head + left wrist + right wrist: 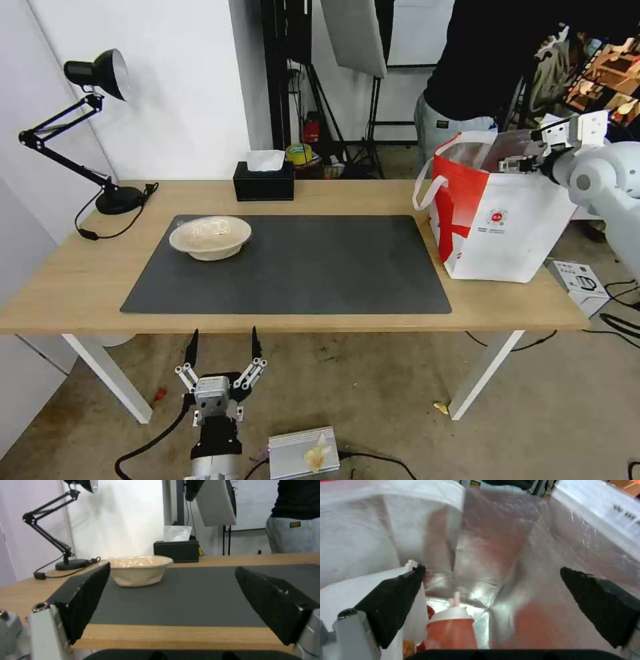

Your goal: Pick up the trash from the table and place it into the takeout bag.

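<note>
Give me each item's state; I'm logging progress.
Beige bowl: upright on the mat, lid on.
Red cup: inside the takeout bag.
Takeout bag: standing open.
Left gripper: open, in front of the table edge.
Right gripper: open, over the bag.

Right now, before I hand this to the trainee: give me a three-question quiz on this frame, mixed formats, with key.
1. True or false: the shallow beige bowl with clear lid sits on the dark grey rectangular mat.
2. The tall red paper cup with white lid is: A) beside the black tissue box, B) inside the white and red takeout bag, C) on the floor.
3. The open right gripper is over the ____.

Key: 1 true; 2 B; 3 takeout bag.
</note>
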Available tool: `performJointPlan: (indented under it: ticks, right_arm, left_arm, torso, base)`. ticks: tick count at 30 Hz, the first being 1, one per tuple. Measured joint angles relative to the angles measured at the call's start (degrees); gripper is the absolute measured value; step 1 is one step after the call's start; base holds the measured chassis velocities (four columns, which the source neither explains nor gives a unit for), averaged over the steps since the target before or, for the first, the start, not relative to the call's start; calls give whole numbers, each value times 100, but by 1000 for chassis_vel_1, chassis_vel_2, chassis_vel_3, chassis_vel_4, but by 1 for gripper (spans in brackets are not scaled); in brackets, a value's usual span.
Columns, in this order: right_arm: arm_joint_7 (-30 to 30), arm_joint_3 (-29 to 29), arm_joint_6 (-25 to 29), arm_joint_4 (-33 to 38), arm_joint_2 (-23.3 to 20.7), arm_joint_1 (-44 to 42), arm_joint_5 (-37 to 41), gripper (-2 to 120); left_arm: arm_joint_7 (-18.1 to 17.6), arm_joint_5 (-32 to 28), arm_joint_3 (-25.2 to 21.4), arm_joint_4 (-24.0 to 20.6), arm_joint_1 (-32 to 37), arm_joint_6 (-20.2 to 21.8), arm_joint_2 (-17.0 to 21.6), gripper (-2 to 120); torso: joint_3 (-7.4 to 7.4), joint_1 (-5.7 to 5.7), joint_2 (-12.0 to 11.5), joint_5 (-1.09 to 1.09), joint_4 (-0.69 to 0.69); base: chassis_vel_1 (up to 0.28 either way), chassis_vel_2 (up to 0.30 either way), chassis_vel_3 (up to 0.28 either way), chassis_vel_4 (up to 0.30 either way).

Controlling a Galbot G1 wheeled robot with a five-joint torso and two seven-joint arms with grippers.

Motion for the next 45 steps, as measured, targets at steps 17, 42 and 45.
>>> performJointPlan:
  ticks: [17,42,45]
  right_arm:
    - [-17,-4,2,58,-37,-3,-6,100]
    - [1504,1264,3423,2840,-167,-1902,528,100]
    - [1416,1428,3756,3183,-242,-2325,478,100]
  left_arm:
    - [2,34,-9,-41,0,-3,-7,100]
    - [6,13,-12,-90,1,8,4,100]
    - [6,25,-3,-93,2,8,-1,100]
  torso:
    - [0,0,0,0,0]
    - [0,0,0,-2,0]
    - [0,-1,0,-1,-1]
  base:
    - [0,0,0,0]
    - [0,0,0,0]
    - [0,0,0,0]
